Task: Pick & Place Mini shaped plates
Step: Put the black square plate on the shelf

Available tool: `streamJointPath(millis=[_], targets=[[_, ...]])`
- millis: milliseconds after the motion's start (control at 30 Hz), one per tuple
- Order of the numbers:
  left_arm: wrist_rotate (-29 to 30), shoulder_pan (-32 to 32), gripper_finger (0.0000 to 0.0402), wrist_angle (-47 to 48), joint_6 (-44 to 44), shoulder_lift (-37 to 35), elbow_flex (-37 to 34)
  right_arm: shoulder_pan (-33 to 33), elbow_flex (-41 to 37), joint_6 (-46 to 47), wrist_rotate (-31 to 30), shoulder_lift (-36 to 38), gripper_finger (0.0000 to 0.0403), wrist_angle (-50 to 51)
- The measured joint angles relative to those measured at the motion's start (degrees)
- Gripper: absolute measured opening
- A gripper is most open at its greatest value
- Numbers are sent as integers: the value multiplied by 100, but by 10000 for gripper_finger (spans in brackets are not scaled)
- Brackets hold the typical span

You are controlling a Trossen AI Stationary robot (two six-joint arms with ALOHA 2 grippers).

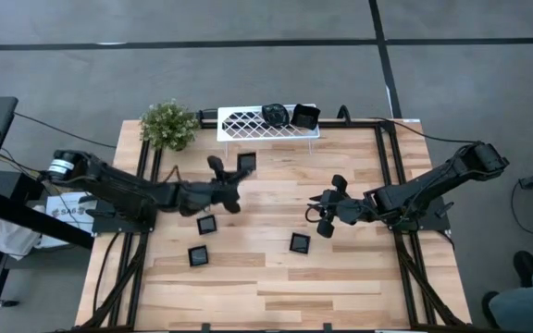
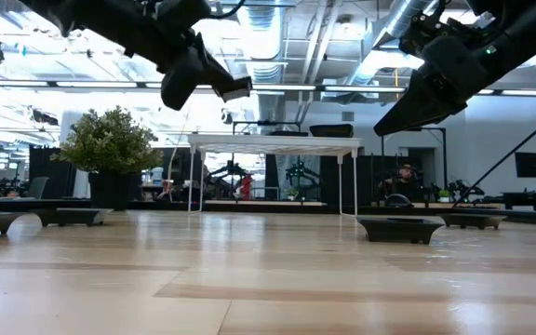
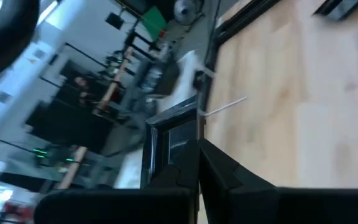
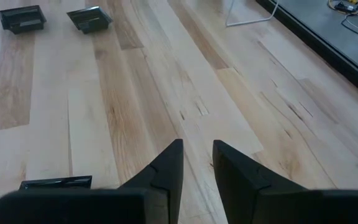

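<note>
Left fingers (image 1: 241, 176) clamping square plate (image 1: 247, 163) aloft, right fingers (image 1: 322, 215) narrowly parted, empty

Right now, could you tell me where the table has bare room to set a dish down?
The front strip of the table is bare, below the plates at and. The far right corner, right of the white rack, is free too. The middle is crowded: left claw holding a plate, right claw nearby.

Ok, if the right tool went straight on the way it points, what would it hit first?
Probably the bare wooden tabletop: the right tool tilts downward with only planks ahead. The square plates lie off to one side, though depth is unclear.
</note>
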State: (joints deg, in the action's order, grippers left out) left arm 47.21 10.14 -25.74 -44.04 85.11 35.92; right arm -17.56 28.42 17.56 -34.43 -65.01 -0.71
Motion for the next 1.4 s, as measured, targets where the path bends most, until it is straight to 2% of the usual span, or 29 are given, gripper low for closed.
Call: streamJointPath(millis=[133, 233, 400, 600, 733, 967, 1233, 1400], targets=[[-316, -603, 4, -4, -714, -257, 0, 14, 0, -9, -5, 0, 82, -25], [-874, -1211, 4, -26, -961, -346, 0, 57, 0, -11, -5, 0, 82, -25], [-2058, -2399, 4, -303, -1036, -357, -4, 203, 0, -9, -3, 0, 82, -87], [-2806, -3357, 4, -338, -992, -357, -4, 243, 0, -107, 0, 0, 82, -193], [-3212, -3470, 6, -321, -971, -357, -4, 240, -2, -162, 6, 0, 82, -191], [-3499, -3369, 9, -306, -850, -282, -2, 240, -2, -164, 8, 0, 82, -187], [-3215, -3377, 7, -553, -669, 270, -4, 240, 0, -162, 6, 0, 82, -188], [-2903, -3433, 6, -608, -906, 452, -4, 240, 0, -162, 7, 0, 82, -188]])
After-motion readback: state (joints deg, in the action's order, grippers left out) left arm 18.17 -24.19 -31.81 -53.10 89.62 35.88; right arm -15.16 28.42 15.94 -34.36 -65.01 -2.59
